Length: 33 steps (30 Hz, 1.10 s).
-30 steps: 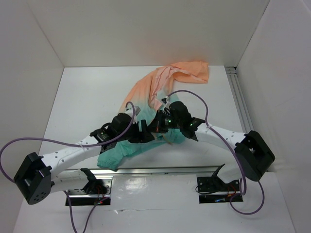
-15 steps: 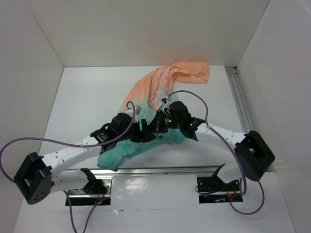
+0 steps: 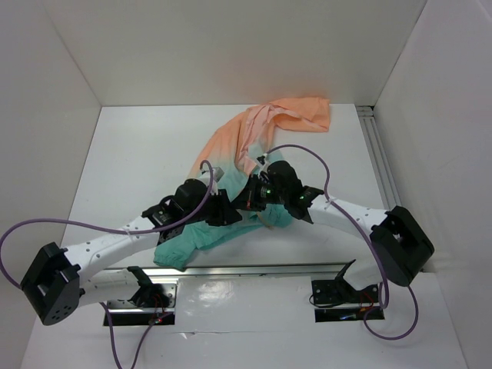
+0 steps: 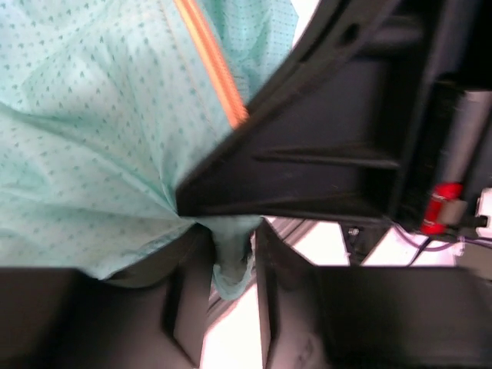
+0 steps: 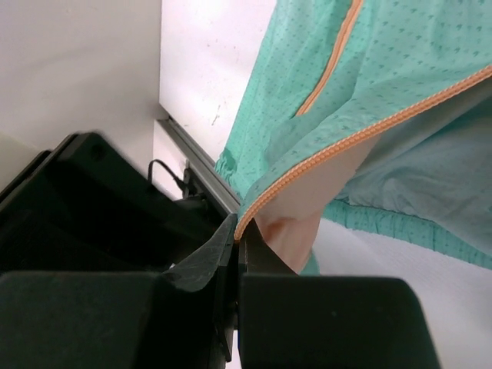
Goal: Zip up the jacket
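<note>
Both end effectors (image 4: 231, 265) (image 5: 237, 250) on the jacket (image 3: 244, 138)

The left arm (image 3: 108, 244) and right arm (image 3: 350, 214) have white links and chunky black joint housings (image 3: 50, 283). A purple cable (image 3: 46, 224) loops along each. The left hand (image 4: 231, 277) and right hand (image 5: 237, 254) are matte black and angular. Small green lights (image 3: 268, 191) glow by the right wrist.

Robot lab cell: white panel walls (image 3: 231, 46) around white table (image 3: 131, 161), aluminium rail (image 3: 246, 270) at near edge, purple cables (image 3: 69, 221).
</note>
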Each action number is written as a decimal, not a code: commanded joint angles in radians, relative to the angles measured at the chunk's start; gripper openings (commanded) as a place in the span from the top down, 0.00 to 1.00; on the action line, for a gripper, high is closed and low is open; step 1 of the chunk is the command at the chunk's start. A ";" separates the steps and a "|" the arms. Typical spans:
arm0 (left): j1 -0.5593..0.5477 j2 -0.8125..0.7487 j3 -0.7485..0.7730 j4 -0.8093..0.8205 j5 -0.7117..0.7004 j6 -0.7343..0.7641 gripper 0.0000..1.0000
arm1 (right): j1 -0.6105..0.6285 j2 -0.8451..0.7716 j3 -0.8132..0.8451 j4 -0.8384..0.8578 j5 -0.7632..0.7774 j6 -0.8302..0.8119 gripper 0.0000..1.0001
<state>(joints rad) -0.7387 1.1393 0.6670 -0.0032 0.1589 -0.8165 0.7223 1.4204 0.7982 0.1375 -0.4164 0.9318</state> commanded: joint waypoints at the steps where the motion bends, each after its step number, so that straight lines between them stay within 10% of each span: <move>1: -0.002 -0.041 -0.003 0.016 0.030 0.008 0.66 | 0.008 0.018 0.018 -0.029 0.042 0.016 1.00; 9: -0.002 -0.062 -0.012 0.003 0.048 0.008 0.89 | 0.008 0.066 0.029 -0.018 0.053 0.045 1.00; 26: -0.002 -0.063 -0.012 -0.006 0.100 0.008 0.67 | 0.008 0.077 0.038 -0.009 0.065 0.045 1.00; 33: -0.002 -0.053 -0.012 0.003 0.110 0.008 0.82 | 0.008 0.077 0.038 -0.009 0.056 0.045 1.00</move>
<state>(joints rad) -0.7361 1.1023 0.6472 -0.0460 0.2131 -0.8146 0.7307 1.4891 0.8009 0.1333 -0.3973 0.9833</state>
